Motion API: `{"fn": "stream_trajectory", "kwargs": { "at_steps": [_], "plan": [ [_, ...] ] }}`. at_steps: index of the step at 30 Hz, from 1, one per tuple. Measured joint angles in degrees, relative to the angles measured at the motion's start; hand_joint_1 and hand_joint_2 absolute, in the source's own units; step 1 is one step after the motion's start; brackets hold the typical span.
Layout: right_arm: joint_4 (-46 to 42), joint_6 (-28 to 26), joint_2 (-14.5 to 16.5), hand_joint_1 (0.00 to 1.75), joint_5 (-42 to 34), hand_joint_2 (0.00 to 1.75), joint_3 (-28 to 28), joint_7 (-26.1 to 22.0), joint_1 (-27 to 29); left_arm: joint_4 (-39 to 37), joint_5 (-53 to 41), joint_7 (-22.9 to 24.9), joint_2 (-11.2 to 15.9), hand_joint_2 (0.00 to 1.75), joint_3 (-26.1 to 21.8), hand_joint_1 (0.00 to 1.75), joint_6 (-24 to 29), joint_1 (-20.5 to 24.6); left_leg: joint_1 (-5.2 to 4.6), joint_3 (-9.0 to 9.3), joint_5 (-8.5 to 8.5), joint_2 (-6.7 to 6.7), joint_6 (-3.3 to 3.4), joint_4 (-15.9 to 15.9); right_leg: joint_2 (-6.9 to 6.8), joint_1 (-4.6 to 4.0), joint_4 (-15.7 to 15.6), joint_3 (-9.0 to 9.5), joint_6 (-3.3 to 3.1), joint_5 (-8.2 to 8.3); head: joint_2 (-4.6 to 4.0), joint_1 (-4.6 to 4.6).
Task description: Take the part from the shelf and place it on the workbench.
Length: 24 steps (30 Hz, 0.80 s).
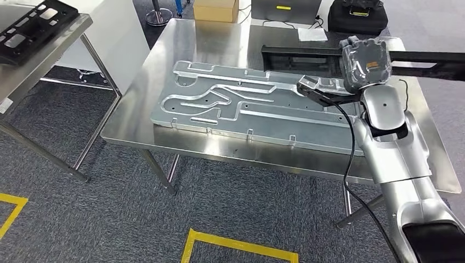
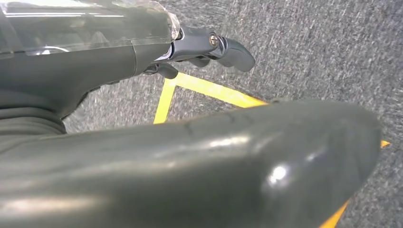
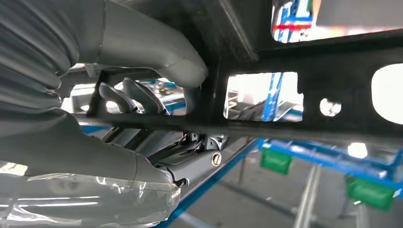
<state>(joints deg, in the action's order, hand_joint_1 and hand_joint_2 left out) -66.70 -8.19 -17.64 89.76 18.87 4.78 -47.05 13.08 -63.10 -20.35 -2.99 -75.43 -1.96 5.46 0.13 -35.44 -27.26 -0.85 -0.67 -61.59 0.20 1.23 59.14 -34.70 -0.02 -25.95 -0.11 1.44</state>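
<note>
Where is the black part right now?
Head view: the black part is held by the right hand over the far right of the workbench, behind the silver panel.

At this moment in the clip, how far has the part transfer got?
Pickup looks done: the right hand grips the black part, its fingers hooked through a cutout, as the right wrist view shows. In hand: the part is held over the workbench, above the grey metal panel. Left: setting it down and letting go. The left hand hangs over the carpet, holding nothing.
</note>
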Motion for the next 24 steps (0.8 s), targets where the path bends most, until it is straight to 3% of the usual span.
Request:
{"fn": "stream_trajectory", "kwargs": {
  "at_steps": [3, 4, 5, 6, 8, 9, 12, 15, 18, 19, 20, 21, 22, 24],
  "plan": [
    [5.45, -3.53, 0.05, 1.75, 0.04, 1.75, 1.94, -0.2, -0.06, -0.01, 0.03, 0.0, 0.04, 0.0, -0.01, 0.0, 0.0, -0.01, 0.09, -5.59, -4.12, 0.36, -0.32, -10.69, -0.2, -0.3, -0.04, 0.48, -0.72, -0.4, 0.0, 0.02],
    [7.15, -4.78, 0.15, 1.75, 0.04, 1.75, 2.31, -0.23, 0.22, 0.0, 0.03, 0.0, 0.04, 0.0, -0.02, 0.0, 0.02, -0.05, 0.09, -7.18, -4.4, 0.39, -0.28, -13.15, -0.24, -0.45, -0.04, 0.67, -0.85, -0.56, 0.0, 0.02],
    [8.78, -5.9, 0.31, 1.75, 0.04, 1.75, 2.6, -0.25, 0.58, 0.0, 0.02, 0.0, 0.04, 0.0, -0.02, 0.0, 0.04, -0.09, 0.07, -7.8, -3.57, 0.4, -0.14, -13.49, -0.24, -0.6, -0.03, 0.93, -0.93, -0.75, 0.0, 0.01],
    [10.24, -6.84, 0.53, 1.75, 0.03, 1.75, 2.79, -0.28, 0.98, 0.01, -0.01, 0.0, 0.06, 0.0, -0.02, 0.0, 0.07, -0.12, 0.02, -7.2, -1.64, 0.4, 0.13, -11.41, -0.22, -0.75, -0.03, 1.26, -0.97, -0.98, 0.0, 0.0],
    [12.53, -8.68, 1.11, 1.75, 0.04, 1.75, 3.0, -0.36, 1.78, 0.01, -0.14, 0.01, 0.21, 0.0, -0.02, 0.0, 0.13, -0.13, -0.28, -3.95, 2.76, 0.38, 1.03, -3.7, -0.15, -1.0, -0.05, 1.93, -0.95, -1.5, 0.0, -0.06],
    [13.64, -9.67, 1.48, 1.75, 0.04, 1.75, 3.07, -0.38, 2.06, 0.0, -0.22, 0.0, 0.31, 0.0, -0.01, 0.0, 0.15, -0.11, -0.47, -2.48, 4.0, 0.37, 1.45, -0.49, -0.06, -1.07, -0.04, 2.07, -0.82, -1.68, 0.0, -0.1],
    [16.67, -11.5, 2.59, 1.75, 0.07, 1.75, 3.29, -0.39, 2.99, -0.01, -0.46, -0.01, 0.48, 0.0, 0.01, 0.0, 0.18, 0.0, -0.8, -1.14, 3.99, 0.38, 1.91, 2.61, 0.14, -0.98, -0.24, 1.93, -0.05, -1.79, 0.0, -0.15],
    [18.79, -12.22, 3.52, 1.75, 0.06, 1.75, 3.54, -0.37, 3.69, -0.01, -0.64, -0.19, 0.51, 0.0, 0.03, 0.0, 0.16, 0.04, -0.24, -0.11, 4.3, 0.49, 2.22, 4.28, 0.04, -0.88, 1.36, 1.34, 0.82, -3.12, 0.0, -0.2],
    [20.86, -13.12, 4.3, 1.75, 0.04, 1.75, 3.56, -0.2, 3.92, -0.01, -0.79, -0.34, 0.51, 0.0, 0.05, 0.0, 0.14, 0.13, -0.03, 0.42, 4.24, 0.51, 2.48, 4.75, 0.0, -0.48, 11.08, -3.91, 1.53, -7.25, 0.0, -0.23],
    [21.48, -13.43, 4.57, 1.75, 0.03, 1.75, 3.56, -0.17, 4.04, -0.01, -0.82, -0.35, 0.5, 0.0, 0.05, 0.0, 0.14, 0.12, 0.0, 0.49, 4.11, 0.5, 2.46, 4.69, -0.01, -0.24, 13.8, -5.7, 1.8, -7.75, 0.0, -0.23],
    [22.07, -13.79, 4.87, 1.75, 0.02, 1.75, 3.55, -0.18, 4.11, -0.01, -0.83, -0.35, 0.5, 0.0, 0.05, 0.0, 0.15, 0.1, 0.07, 0.59, 3.95, 0.5, 2.35, 4.6, -0.05, 0.01, 14.78, -6.65, 2.07, -7.22, 0.0, -0.23],
    [22.6, -14.14, 5.2, 1.75, 0.02, 1.75, 3.53, -0.18, 4.14, -0.01, -0.83, -0.35, 0.49, 0.0, 0.05, 0.0, 0.15, 0.08, 0.19, 0.73, 3.73, 0.5, 2.15, 4.43, -0.1, 0.25, 13.4, -6.36, 2.31, -5.57, 0.0, -0.24],
    [23.11, -14.41, 5.54, 1.75, 0.01, 1.75, 3.52, -0.19, 4.13, -0.01, -0.83, -0.36, 0.46, 0.0, 0.05, 0.0, 0.17, 0.08, 0.33, 0.88, 3.43, 0.5, 1.86, 4.14, -0.17, 0.51, 9.92, -4.93, 2.57, -3.17, 0.0, -0.24],
    [24.19, -14.74, 6.32, 1.75, 0.01, 1.75, 3.49, -0.19, 4.13, -0.01, -0.68, -0.41, 0.49, 0.0, 0.05, 0.0, 0.27, 0.12, 0.44, 0.97, 2.79, 0.46, 1.11, 3.41, -0.12, 0.7, 2.94, -1.81, 2.61, -0.06, 0.0, -0.24]
  ]
}}
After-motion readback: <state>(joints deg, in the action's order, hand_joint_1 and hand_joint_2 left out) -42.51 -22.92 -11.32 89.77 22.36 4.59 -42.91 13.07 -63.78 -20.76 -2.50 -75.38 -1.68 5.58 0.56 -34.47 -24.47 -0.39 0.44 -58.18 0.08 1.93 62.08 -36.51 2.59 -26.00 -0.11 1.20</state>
